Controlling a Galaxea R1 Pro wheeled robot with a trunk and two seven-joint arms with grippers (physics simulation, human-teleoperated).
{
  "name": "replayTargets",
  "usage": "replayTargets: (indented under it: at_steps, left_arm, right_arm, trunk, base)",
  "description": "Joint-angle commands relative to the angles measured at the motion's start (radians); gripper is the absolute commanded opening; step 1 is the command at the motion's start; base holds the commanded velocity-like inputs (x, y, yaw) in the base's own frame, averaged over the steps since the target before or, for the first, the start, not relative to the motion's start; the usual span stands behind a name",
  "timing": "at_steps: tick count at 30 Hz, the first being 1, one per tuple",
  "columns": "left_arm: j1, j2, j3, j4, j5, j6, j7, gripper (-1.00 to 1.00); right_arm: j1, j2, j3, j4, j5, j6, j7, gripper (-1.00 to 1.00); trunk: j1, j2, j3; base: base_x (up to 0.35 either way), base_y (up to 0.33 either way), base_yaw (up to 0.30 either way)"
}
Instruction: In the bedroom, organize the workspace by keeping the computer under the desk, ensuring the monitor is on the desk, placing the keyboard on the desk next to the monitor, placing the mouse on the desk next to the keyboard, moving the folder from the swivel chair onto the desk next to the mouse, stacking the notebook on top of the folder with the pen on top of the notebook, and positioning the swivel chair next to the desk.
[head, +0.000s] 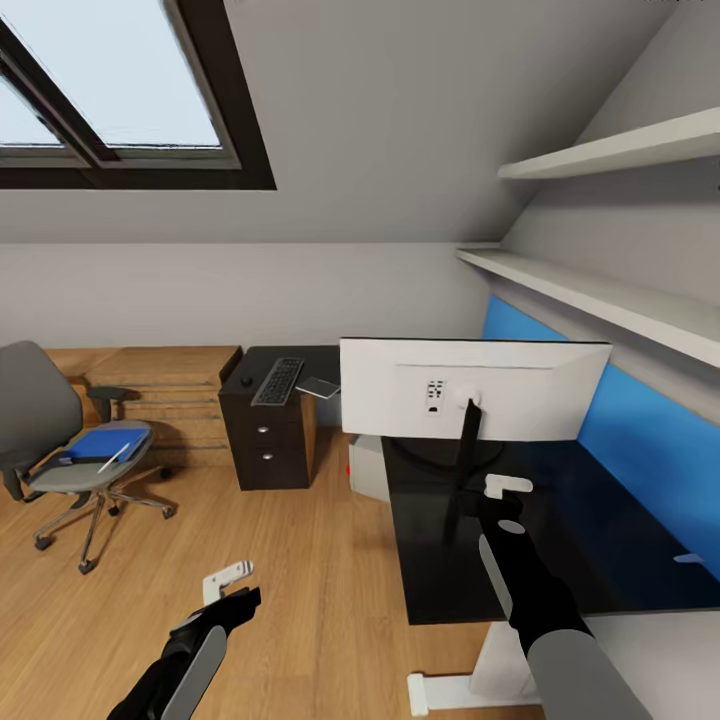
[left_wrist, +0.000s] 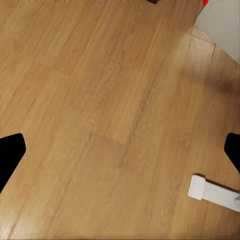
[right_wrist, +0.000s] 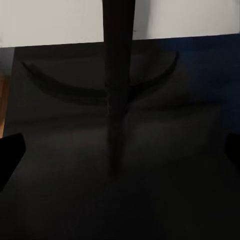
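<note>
The monitor (head: 470, 388) faces backward on the desk (head: 560, 545). The right gripper (head: 507, 487), fingers spread and empty, sits at its 6 o'clock; a bump could tip it. The left gripper (head: 228, 580) hangs spread too.

**No legible writing**

Nothing could be read anywhere. The white back of the monitor (head: 470, 388) carried a small dark panel of marks beside its stand mount, too small and blurred to make out as letters or numbers. No brand or label showed elsewhere.
</note>
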Motion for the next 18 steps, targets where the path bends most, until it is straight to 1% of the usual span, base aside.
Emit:
replayTargets:
  at_steps: [1,6,9,12,18]
  left_arm:
    - [-0.001,0.001,-0.004,-0.002,0.01,0.002,0.01,1.0]
    - [-0.001,0.002,-0.003,-0.002,0.009,0.002,0.011,1.0]
    - [-0.001,0.003,-0.002,-0.002,0.008,0.002,0.011,1.0]
    - [-0.001,0.004,-0.002,-0.002,0.008,0.001,0.011,1.0]
    - [-0.001,0.004,-0.002,-0.002,0.008,0.001,0.011,1.0]
  right_arm:
    - [0.0,0.001,-0.002,-0.002,0.009,0.007,0.0,1.0]
    - [0.004,0.002,-0.002,-0.002,0.009,0.006,0.0,1.0]
    - [0.005,0.003,-0.002,-0.002,0.009,0.005,0.0,1.0]
    - [0.005,0.003,-0.002,-0.002,0.009,0.005,0.0,1.0]
    - [0.009,0.005,-0.002,-0.003,0.009,0.005,0.0,1.0]
  trunk:
    - [0.001,-0.002,-0.001]
    - [0.001,-0.002,0.007]
    - [0.001,-0.002,0.012]
    - [0.001,-0.002,0.016]
    - [0.001,-0.002,0.026]
  base:
    - [-0.002,0.002,0.0]
    - [-0.001,0.002,0.0]
    - [0.0,0.068,0.0]
    - [0.0,0.182,0.0]
    - [0.0,0.277,0.0]
